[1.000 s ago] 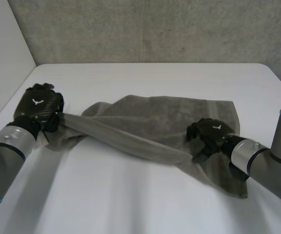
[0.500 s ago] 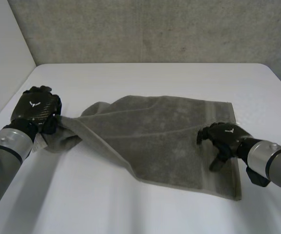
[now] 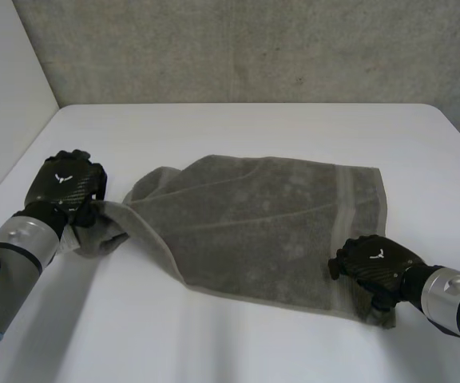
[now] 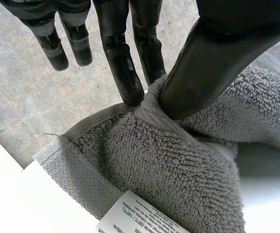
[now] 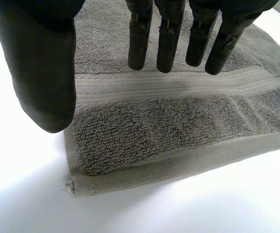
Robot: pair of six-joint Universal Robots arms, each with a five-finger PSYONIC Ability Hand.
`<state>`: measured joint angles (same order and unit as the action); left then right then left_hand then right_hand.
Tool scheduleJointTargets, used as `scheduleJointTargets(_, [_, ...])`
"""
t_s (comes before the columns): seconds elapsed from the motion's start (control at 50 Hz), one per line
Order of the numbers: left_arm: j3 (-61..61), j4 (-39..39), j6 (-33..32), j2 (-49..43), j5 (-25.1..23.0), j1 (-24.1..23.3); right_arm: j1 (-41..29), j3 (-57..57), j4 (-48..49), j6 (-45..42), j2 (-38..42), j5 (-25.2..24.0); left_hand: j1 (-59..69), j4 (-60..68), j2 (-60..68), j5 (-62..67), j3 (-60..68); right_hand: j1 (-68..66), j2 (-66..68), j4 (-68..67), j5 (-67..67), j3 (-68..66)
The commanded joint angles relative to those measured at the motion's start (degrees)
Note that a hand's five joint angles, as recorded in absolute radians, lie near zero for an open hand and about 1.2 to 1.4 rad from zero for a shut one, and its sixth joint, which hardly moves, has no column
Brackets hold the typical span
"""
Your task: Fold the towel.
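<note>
White table (image 3: 254, 128), towel (image 3: 270, 231) corner pinched in left hand (image 3: 66, 185), right hand (image 3: 374, 265) uncurled

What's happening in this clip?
A two-armed robot is working on a grey towel lying mostly flat on the white table. Its left hand pinches the bunched left end between thumb and fingers. Its right hand is open, fingers straight, over the towel's near right corner, gripping nothing.

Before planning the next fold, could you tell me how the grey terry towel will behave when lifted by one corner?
The grey terry towel will probably droop limply: it bunches in soft folds where the left robot hand pinches it. Its looped pile looks grippy, so slipping from a pinch seems unlikely.
</note>
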<state>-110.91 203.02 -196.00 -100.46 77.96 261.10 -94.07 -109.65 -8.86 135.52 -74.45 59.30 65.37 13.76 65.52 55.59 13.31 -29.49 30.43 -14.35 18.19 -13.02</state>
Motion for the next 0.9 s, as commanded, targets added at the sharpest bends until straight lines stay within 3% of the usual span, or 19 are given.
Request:
scheduleJointTargets(0.02, [0.0,0.0,-0.1,-0.2,0.0,-0.2,0.6,-0.5,1.2,-0.1,0.8,-0.6,-0.7,-3.8,-0.8,-0.9,-3.3,2.6,-3.5,4.4,-1.3,3.0])
scheduleJointTargets(0.52, [0.0,0.0,-0.1,-0.3,0.0,-0.2,2.1,-0.7,7.8,-0.8,4.6,-1.5,-1.7,-3.8,-1.8,-1.9,-3.3,-7.3,6.4,4.4,8.6,3.0])
scheduleJointTargets(0.62, [0.0,0.0,-0.1,-0.3,0.1,-0.2,2.1,-0.7,7.9,-0.8,4.6,-1.7,-1.8,-3.8,-2.0,-2.1,-3.3,-23.0,22.0,4.4,24.3,3.0])
scheduleJointTargets(0.66, [0.0,0.0,-0.1,-0.2,0.2,-0.2,2.2,-0.6,7.9,-0.8,4.7,-2.9,-2.0,-3.8,-2.1,-2.2,-3.3,-46.3,45.3,4.4,47.5,3.0])
scheduleJointTargets(0.9, [0.0,0.0,0.3,-0.1,0.4,-0.2,4.4,1.2,6.9,0.7,3.9,-7.2,-3.5,-3.8,-3.7,-3.7,-3.3,-50.5,49.6,4.4,51.8,3.0])
